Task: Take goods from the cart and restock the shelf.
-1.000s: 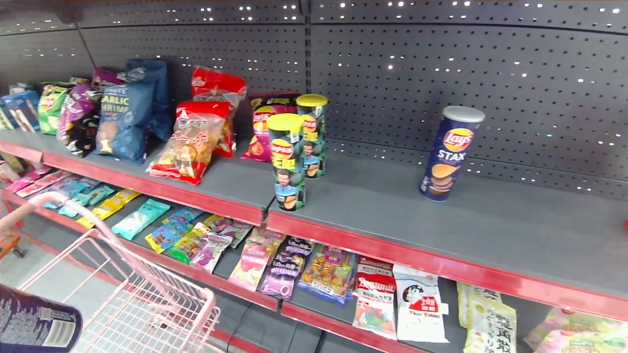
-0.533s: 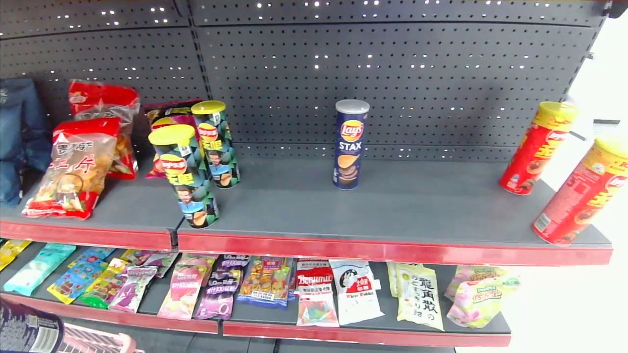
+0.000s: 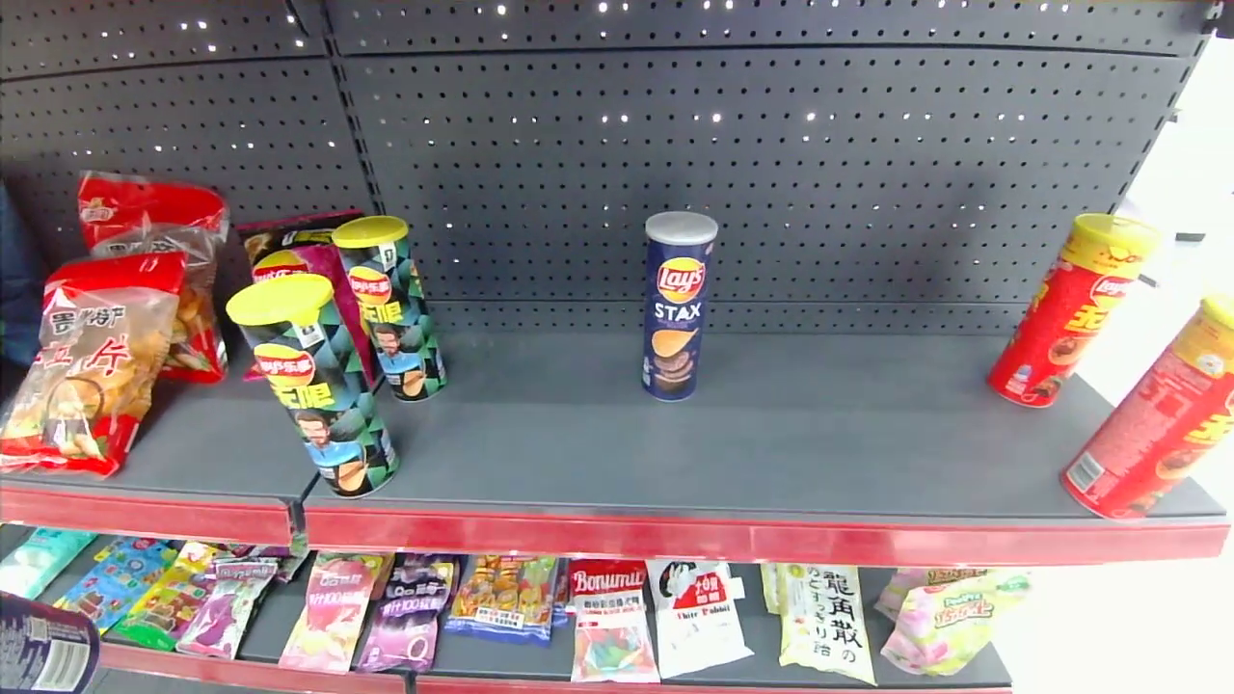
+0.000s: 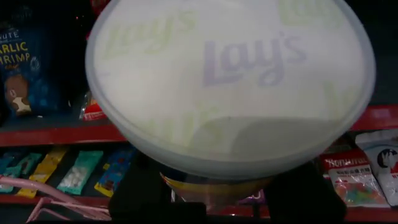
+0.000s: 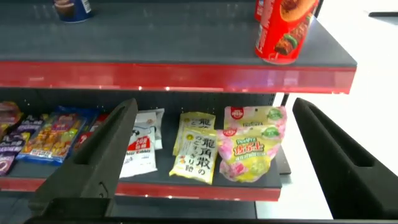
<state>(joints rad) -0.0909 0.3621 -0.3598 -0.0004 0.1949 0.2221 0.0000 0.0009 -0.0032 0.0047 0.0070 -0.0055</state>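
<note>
Closest in, clamped between the left fingers (image 4: 146, 198): a dark blue chip can (image 4: 230, 87), its pale plastic lid right up against the wrist camera. Held in the air, short of the shelving, with a pink wire cart (image 4: 59, 205) near it. Next out, the right fingers (image 5: 93, 168), spread wide apart and facing the right end of the shelving. Beyond, on the lower shelf (image 3: 501, 661), flat candy packets lying side by side: a red-topped packet (image 3: 609, 617), just beside it a white packet (image 3: 699, 617), then a yellow-and-white packet (image 3: 819, 622) and a pink-and-green packet (image 3: 950, 607) at the right end. Above that, on the grey upper shelf (image 3: 819, 453) with its red front strip, three things near the front: a red-and-clear snack bag (image 3: 82, 366) at the left, a green-patterned can (image 3: 313, 386) with a yellow lid by the seam between the two boards, and a red can (image 3: 1152, 424) at the right front corner. Farther back, a second green can (image 3: 390, 308) just behind the first. Then a blue can with a grey lid (image 3: 678, 306), upright and alone at mid-shelf, well apart from the rest. At the right, a second red can (image 3: 1070, 308) behind the corner one. Behind the green cans, a maroon bag (image 3: 289, 253); behind the snack bag, a red bag (image 3: 145, 207). Last of all, the dark pegboard (image 3: 771, 145) closing off the back.
</note>
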